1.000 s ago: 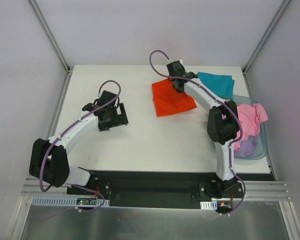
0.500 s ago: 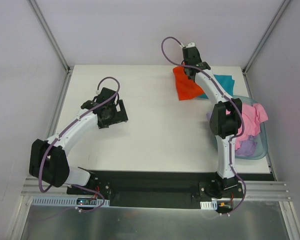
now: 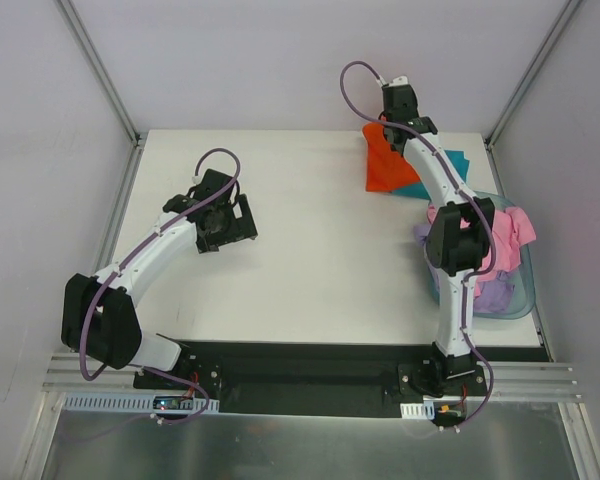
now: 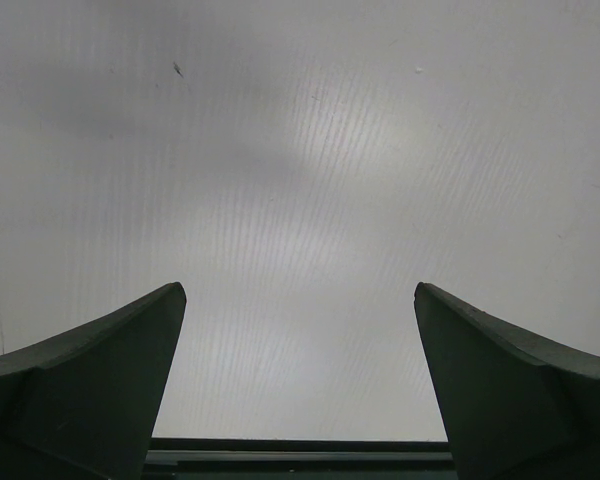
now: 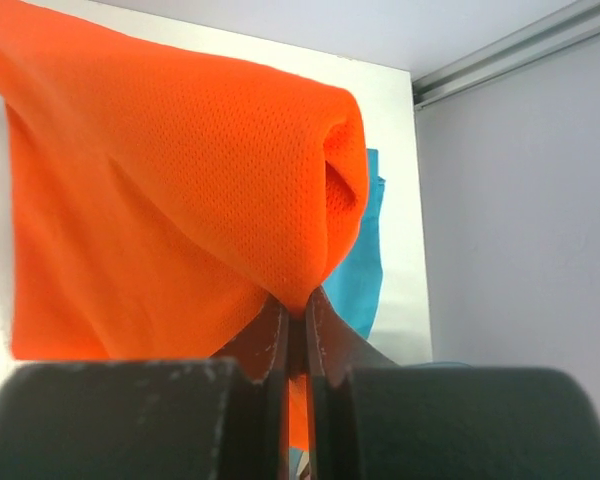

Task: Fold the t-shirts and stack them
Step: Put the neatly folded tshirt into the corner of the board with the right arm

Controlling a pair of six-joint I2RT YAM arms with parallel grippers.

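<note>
My right gripper (image 3: 399, 122) is shut on the folded bright orange-red t-shirt (image 3: 384, 164) and holds it lifted at the table's far right, over the left part of the folded teal t-shirt (image 3: 439, 170). In the right wrist view the orange-red cloth (image 5: 170, 210) is pinched between my fingers, with the teal shirt (image 5: 358, 265) behind it. The pink t-shirt (image 3: 502, 238) and the pale lavender t-shirt (image 3: 494, 293) lie bunched in the blue tub. My left gripper (image 3: 232, 222) is open and empty over bare table at the left; its wrist view (image 4: 298, 300) shows only table.
The translucent blue plastic tub (image 3: 521, 296) stands at the table's right edge. Grey enclosure walls with metal corner rails (image 3: 102, 70) close in the table at the back and sides. The right arm reaches over the tub's left rim.
My right gripper has carried the orange-red t-shirt up off the table and to the right, toward the back corner, until it overlaps the teal shirt. The left arm has barely shifted.
</note>
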